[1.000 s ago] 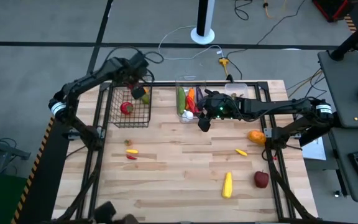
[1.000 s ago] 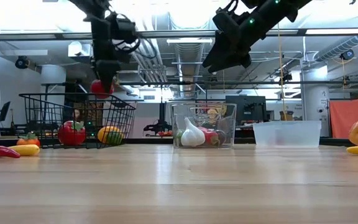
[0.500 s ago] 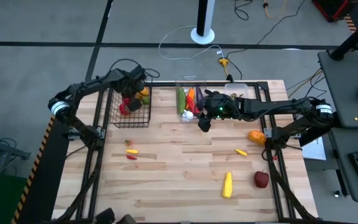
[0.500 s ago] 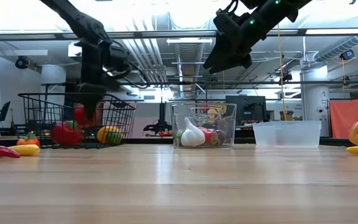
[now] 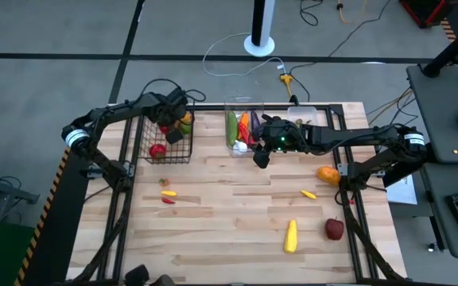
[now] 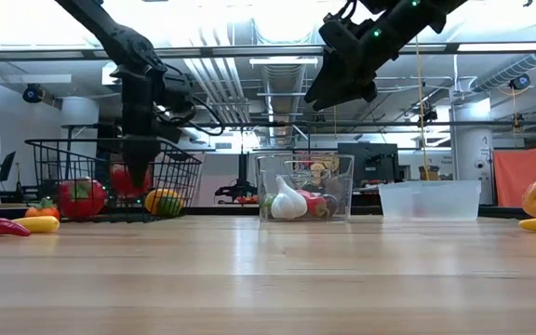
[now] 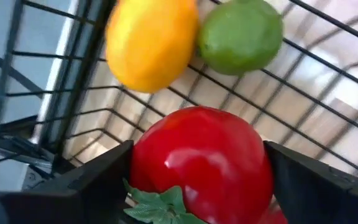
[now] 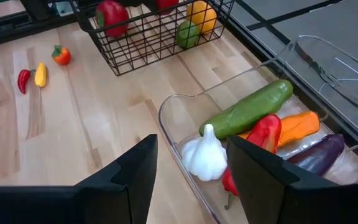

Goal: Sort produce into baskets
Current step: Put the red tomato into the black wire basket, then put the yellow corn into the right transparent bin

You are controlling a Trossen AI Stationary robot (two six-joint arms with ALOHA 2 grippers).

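Note:
My left gripper (image 5: 168,127) reaches down inside the black wire basket (image 5: 148,152) at the far left, opening around a red tomato (image 7: 201,165) with a green calyx. A yellow-orange fruit (image 7: 151,40), a green lime (image 7: 241,34) and another red fruit (image 5: 157,150) lie on the basket floor. My right gripper (image 5: 259,156) hangs open and empty above the near end of the tall clear bin (image 8: 166,115). That bin holds a cucumber (image 8: 247,109), red pepper, orange pepper, eggplant and garlic (image 8: 205,155). My left gripper has the tomato between its two fingers, calyx toward the wrist. The fingers come from above, pointing down into the basket. The tomato (image 6: 128,179) sits low in the basket; whether it touches the floor I cannot tell.
A shallow clear bin (image 5: 312,115) stands at the far right. Loose on the table: small red and yellow peppers (image 5: 168,196), a small orange one (image 5: 165,182), an orange pepper (image 5: 329,175), a small yellow pepper (image 5: 309,194), a long yellow vegetable (image 5: 291,236), a red apple (image 5: 335,229).
My left gripper has gone down from above the basket rim into the basket, carrying the tomato. The other red fruit in the basket has shifted toward the basket's near end.

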